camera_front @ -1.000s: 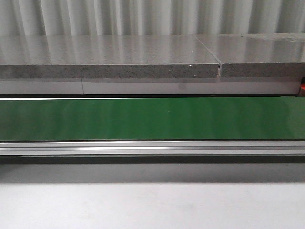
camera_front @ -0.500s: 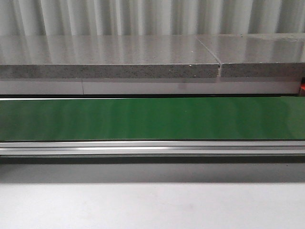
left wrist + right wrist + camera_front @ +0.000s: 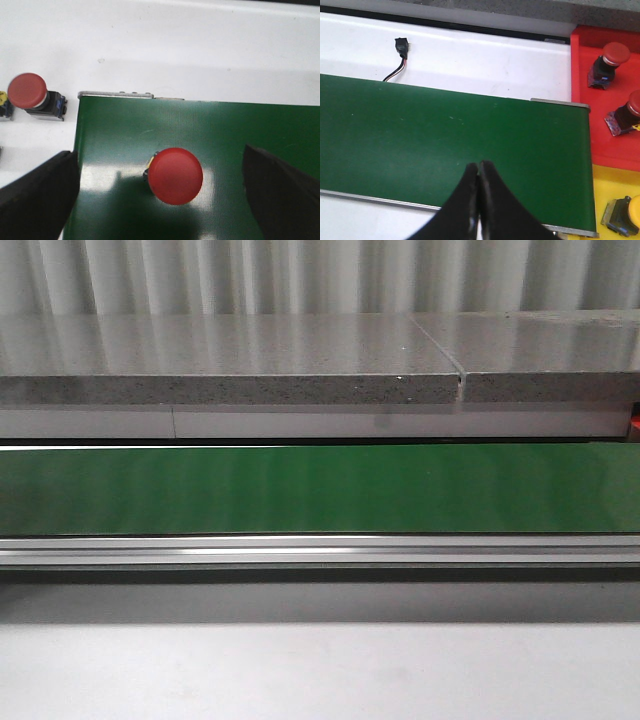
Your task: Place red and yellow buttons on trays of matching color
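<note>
One red button (image 3: 175, 175) near green belt (image 3: 250, 130) end, btwn spread left gripper (image 3: 160, 192) fingers; right gripper (image 3: 479, 172) clenched, holding nothing.

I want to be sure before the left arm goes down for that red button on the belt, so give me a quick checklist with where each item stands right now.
1. Left tool open: ok, fingers wide apart.
2. Round red mushroom-head button between the fingers: ok, roughly centred, untouched.
3. Button standing on the green conveyor belt: ok, near the belt's end.
4. Nothing crowding the grasp: ok; second red button lies off the belt.
5. Red plastic tray has space: ok, two buttons in it, bare floor left.
6. Right tool out of the way: ok, shut over bare belt.
</note>
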Action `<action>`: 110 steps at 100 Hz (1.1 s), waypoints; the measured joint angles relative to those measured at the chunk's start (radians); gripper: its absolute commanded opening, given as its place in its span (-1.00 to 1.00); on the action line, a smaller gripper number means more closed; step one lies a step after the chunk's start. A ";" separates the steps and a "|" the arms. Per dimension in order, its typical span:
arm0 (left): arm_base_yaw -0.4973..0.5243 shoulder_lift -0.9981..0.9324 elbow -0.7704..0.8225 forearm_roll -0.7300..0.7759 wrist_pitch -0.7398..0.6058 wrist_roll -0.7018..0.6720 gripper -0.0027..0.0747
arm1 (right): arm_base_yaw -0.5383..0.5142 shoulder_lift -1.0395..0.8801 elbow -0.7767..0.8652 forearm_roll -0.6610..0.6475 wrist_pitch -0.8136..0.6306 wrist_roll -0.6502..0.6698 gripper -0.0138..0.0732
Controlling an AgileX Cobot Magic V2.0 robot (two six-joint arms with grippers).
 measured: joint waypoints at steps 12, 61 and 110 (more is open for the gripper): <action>0.020 -0.046 0.000 0.000 0.000 0.002 0.67 | 0.000 0.000 0.000 0.000 0.000 0.000 -0.84; 0.326 0.069 0.019 0.002 0.007 0.002 0.67 | 0.000 0.000 0.000 0.000 0.000 0.000 -0.84; 0.436 0.303 0.015 0.002 -0.126 -0.013 0.67 | 0.000 0.000 0.000 0.000 0.000 0.000 -0.84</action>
